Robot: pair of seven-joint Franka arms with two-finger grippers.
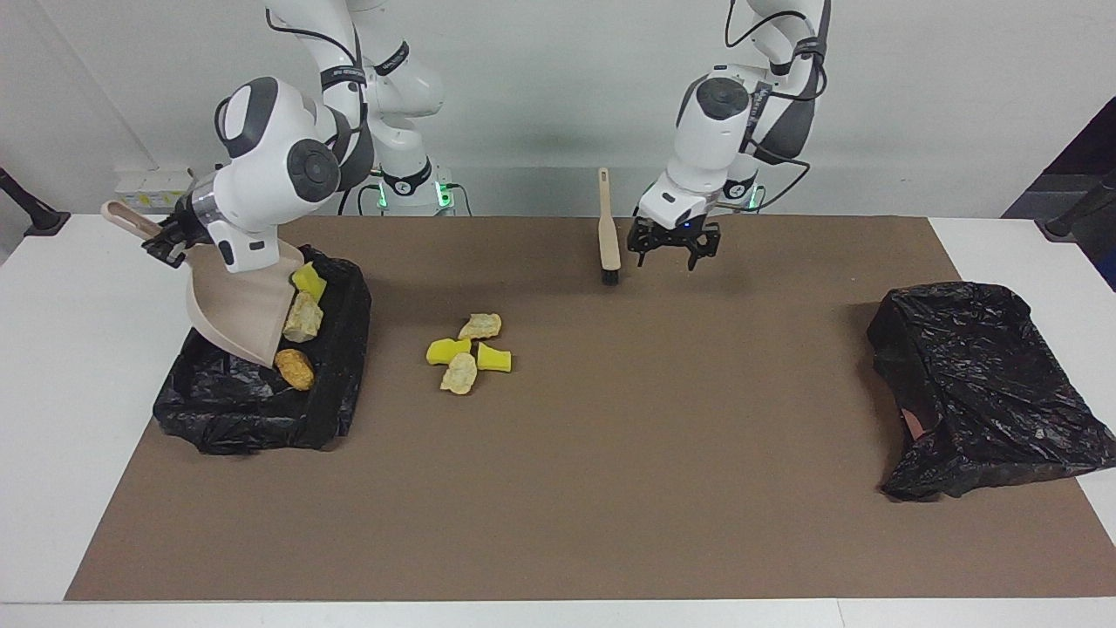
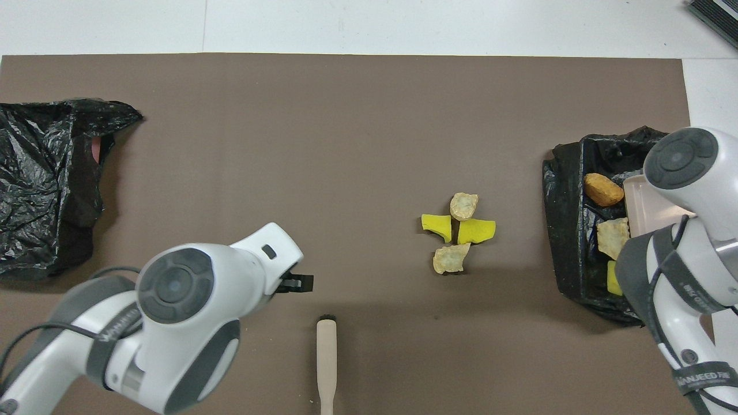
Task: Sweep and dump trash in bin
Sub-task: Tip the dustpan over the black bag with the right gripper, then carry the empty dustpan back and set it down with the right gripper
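My right gripper (image 1: 166,237) is shut on the handle of the beige dustpan (image 1: 240,310), which is tilted with its lip down into the black-lined bin (image 1: 340,384) at the right arm's end. Three trash pieces lie in the bin by the lip: a yellow sponge (image 1: 309,281), a beige lump (image 1: 302,317) and an orange-brown lump (image 1: 295,368). Several more trash pieces (image 1: 469,351) sit clustered mid-mat, also in the overhead view (image 2: 458,233). My left gripper (image 1: 673,249) is open and empty, well above the mat beside the brush (image 1: 608,228), which lies flat.
A second crumpled black bag (image 1: 985,384) lies at the left arm's end of the brown mat. In the overhead view the brush (image 2: 326,357) lies near the robots' edge, and the right arm hides part of the bin (image 2: 562,230) and the dustpan (image 2: 648,204).
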